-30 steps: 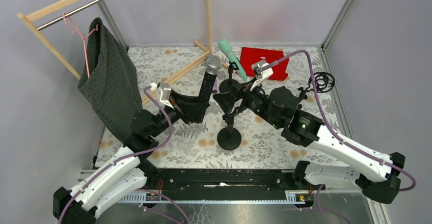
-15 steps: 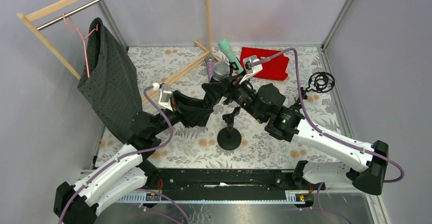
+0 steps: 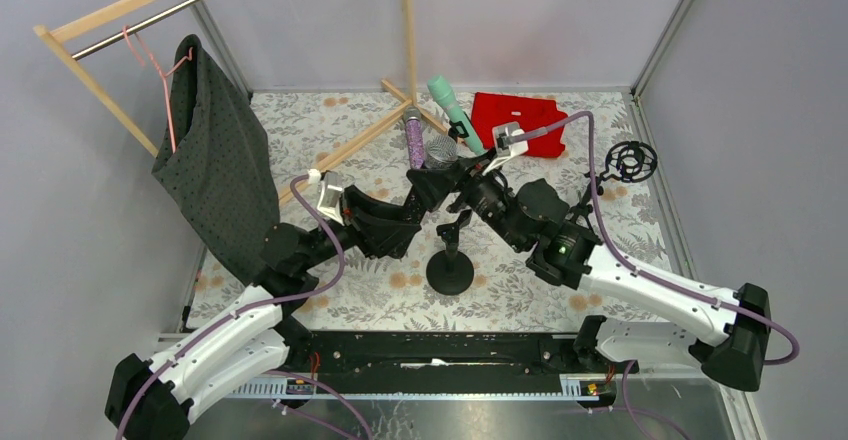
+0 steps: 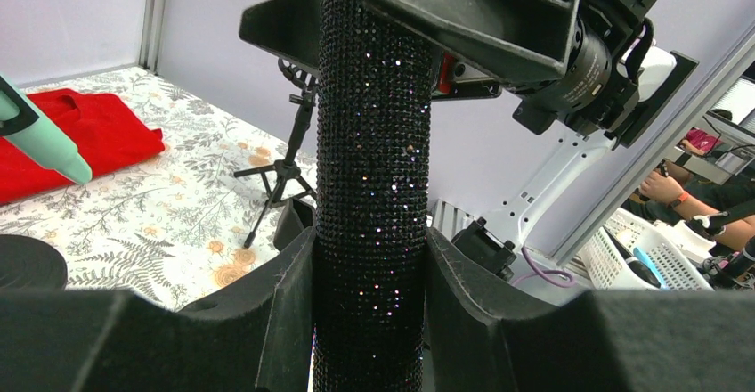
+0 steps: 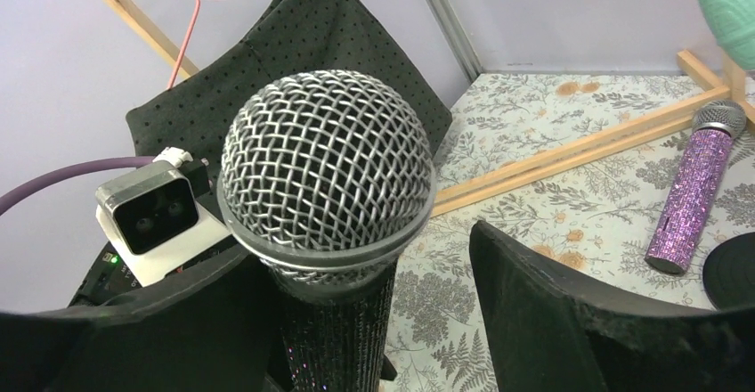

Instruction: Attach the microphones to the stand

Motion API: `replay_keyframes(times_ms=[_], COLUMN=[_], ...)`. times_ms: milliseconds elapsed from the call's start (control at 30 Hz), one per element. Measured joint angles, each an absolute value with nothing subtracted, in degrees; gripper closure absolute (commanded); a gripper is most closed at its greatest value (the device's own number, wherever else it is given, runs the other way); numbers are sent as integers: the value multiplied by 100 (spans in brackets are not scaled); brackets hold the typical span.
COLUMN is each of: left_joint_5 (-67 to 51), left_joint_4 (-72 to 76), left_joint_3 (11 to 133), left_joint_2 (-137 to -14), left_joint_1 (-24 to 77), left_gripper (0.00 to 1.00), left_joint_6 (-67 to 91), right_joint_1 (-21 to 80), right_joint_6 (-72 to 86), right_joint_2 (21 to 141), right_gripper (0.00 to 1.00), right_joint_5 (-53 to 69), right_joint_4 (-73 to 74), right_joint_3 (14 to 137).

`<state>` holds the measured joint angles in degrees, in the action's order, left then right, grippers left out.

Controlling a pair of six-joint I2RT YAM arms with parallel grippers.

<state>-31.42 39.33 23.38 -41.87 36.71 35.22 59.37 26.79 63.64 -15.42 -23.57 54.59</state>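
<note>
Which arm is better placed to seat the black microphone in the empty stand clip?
Left: the left pincer clamps the black microphone, beside the empty stand; the right pincer only straddles its head, gapped.

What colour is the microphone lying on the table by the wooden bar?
The microphone is glittery purple; clearest in the right wrist view.
</note>
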Motion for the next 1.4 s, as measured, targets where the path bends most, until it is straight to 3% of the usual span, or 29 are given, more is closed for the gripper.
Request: replay_keyframes(times_ms=[733,833,933,1000,1067,1167,1200,1400], left_joint_5=[-3046,-3070,-3085,-3111,-3138,-3151,-3146,-3028], left_joint_4=[4180,4185,4178,4178,4163,4060,4036,3559], left_joint_3=[2296,2272,2268,2248,2235,2235,2235,2329], left_joint_2=[-4362,-4362,-4364,-4366,-4366,-4362,-4348,-4060], left_joint_1=[3675,3675,3675,3675,3675,3675,3675,3675], left_gripper=[100,100,100,83,49,10,3,1], left_joint_6=[3607,3607,3610,3594,3581,3540,3496,3249], right_joint_1=[5937,5937,5940,5948,5948,5948,5948,5948], right_joint_6=[2735,2764,2821,2886,2895,2877,2860,2644], right_joint_2=[6095,6121,6125,6125,6123,6086,6047,5474], right_gripper=[33,43,65,78,89,99,100,100], right_joint_5=[-1590,-1575,-1514,-1472,-1448,-1431,-1428,-1433], right_joint_4=[-2733,-2777,-2867,-2954,-3033,-3131,-3133,-2842], right_joint_3=[5085,5070,5043,4998,4930,4812,4746,4508])
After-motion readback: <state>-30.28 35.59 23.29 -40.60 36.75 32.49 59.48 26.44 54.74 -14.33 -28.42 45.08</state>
